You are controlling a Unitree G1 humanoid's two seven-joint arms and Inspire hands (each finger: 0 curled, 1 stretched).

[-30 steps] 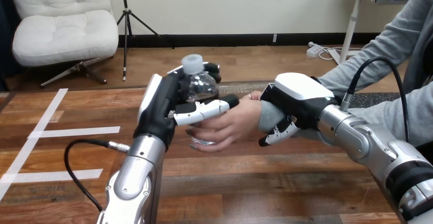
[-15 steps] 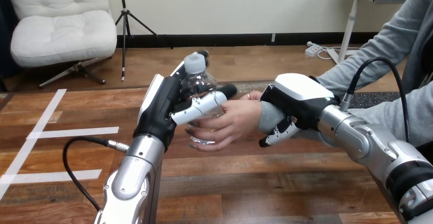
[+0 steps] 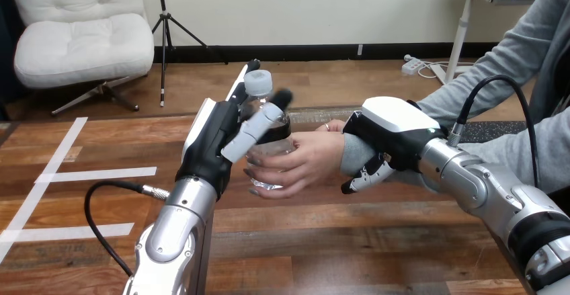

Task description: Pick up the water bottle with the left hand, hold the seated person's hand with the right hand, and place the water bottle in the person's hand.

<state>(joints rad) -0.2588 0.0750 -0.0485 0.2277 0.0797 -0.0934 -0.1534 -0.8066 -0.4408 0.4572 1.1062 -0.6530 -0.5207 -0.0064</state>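
Note:
A clear water bottle (image 3: 271, 148) with a white cap is held upright above the middle of the wooden table (image 3: 336, 241). The person's hand (image 3: 306, 162) reaches in from the right, its fingers wrapped round the bottle's lower half. My left hand (image 3: 212, 140) is just left of the bottle and open. Its fingers point forward behind the cap and its thumb slants across the bottle's shoulder. My right hand (image 3: 395, 131) lies over the person's wrist, with fingers curled under it.
White tape lines (image 3: 101, 173) mark the table's left part. A black cable (image 3: 94, 207) loops beside my left forearm. The person's grey sleeve (image 3: 484, 100) runs off to the right.
My left hand has let go of the bottle: its fingers and thumb have straightened and swung open. The person's hand now holds the bottle. My right hand has not moved.

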